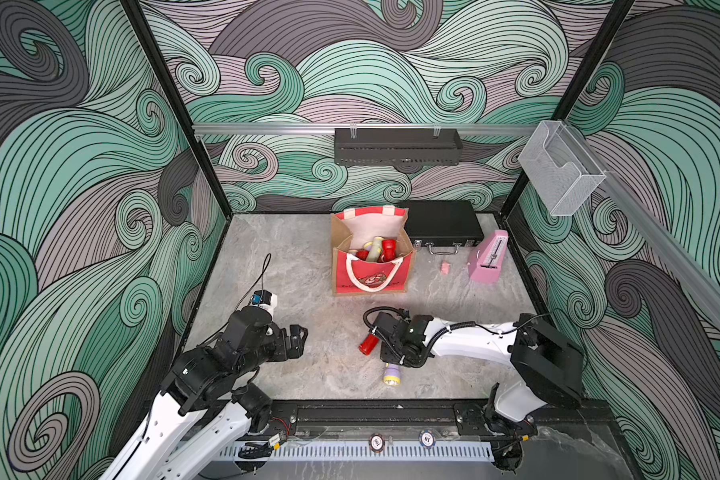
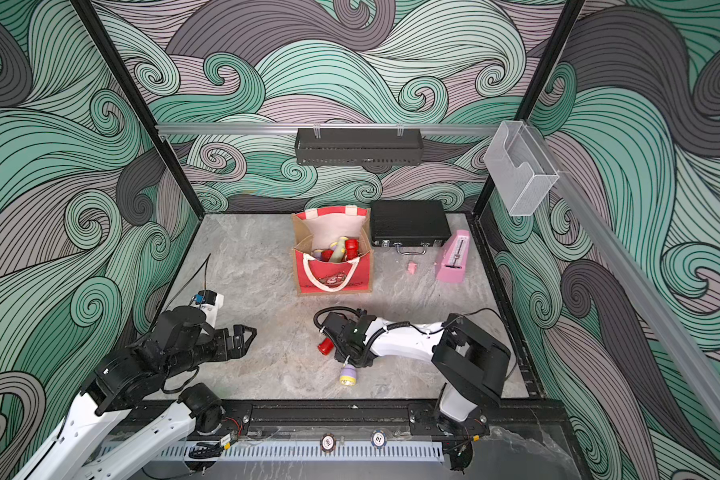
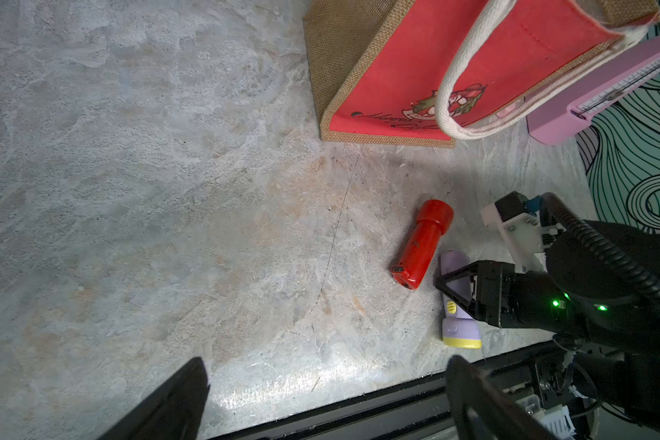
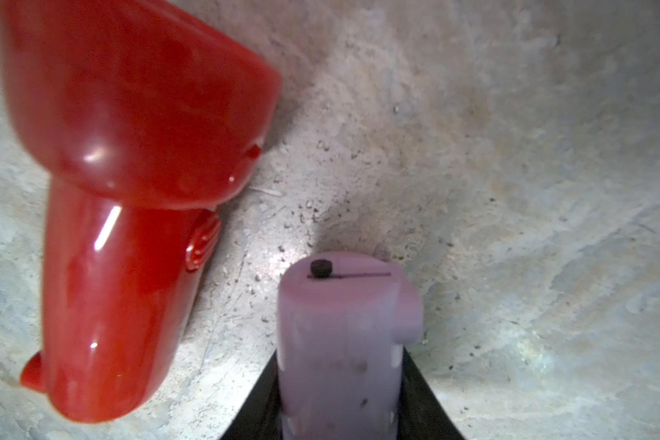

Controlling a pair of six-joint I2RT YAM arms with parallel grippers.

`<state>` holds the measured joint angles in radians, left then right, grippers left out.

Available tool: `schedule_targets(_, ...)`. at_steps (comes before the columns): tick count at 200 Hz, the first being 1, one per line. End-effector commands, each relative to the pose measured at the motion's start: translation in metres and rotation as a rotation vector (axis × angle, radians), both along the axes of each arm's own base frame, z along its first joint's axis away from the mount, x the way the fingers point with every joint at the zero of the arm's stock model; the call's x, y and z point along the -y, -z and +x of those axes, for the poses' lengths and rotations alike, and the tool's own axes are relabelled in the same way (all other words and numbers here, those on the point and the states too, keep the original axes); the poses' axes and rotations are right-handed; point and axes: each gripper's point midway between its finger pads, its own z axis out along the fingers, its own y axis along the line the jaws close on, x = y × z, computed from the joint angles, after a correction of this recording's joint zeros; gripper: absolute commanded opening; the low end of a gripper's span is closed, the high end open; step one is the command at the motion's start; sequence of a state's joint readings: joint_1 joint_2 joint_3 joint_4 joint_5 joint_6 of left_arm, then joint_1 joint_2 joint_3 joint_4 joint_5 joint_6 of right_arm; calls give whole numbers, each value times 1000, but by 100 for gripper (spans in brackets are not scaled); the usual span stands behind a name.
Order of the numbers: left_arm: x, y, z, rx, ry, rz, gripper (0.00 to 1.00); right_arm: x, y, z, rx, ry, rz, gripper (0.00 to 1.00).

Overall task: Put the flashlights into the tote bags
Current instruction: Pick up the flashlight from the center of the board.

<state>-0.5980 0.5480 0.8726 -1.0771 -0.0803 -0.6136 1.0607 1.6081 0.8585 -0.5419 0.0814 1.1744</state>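
The red tote bag (image 1: pixel 371 274) stands open at the back middle of the table, with several flashlights (image 1: pixel 378 248) inside. A red flashlight (image 1: pixel 368 343) and a lilac, yellow-rimmed flashlight (image 1: pixel 390 374) lie side by side near the front. My right gripper (image 4: pixel 340 400) is low over the lilac flashlight (image 4: pixel 340 335), a jaw pressed on each side of its body. The red flashlight (image 4: pixel 130 190) lies free just beside it. My left gripper (image 1: pixel 298 336) hovers open and empty to the left of both, its fingers (image 3: pixel 183 400) spread wide.
A black hard case (image 1: pixel 443 226) lies behind and right of the bag. A pink metronome (image 1: pixel 488 257) stands at the right, with a small pink scrap (image 1: pixel 445 268) on the table near it. A black rail (image 3: pixel 359 415) borders the front edge close to the lilac flashlight (image 3: pixel 458 331).
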Motion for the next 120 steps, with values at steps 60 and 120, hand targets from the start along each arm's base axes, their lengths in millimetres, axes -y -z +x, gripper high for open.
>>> schedule_targets(60, 4, 1, 7, 4, 5, 9, 99, 24, -72, 19, 152, -151, -125, 1)
schedule_targets(120, 15, 6, 20, 30, 11, -13, 99, 10, -191, 53, 409, -214, -67, 0)
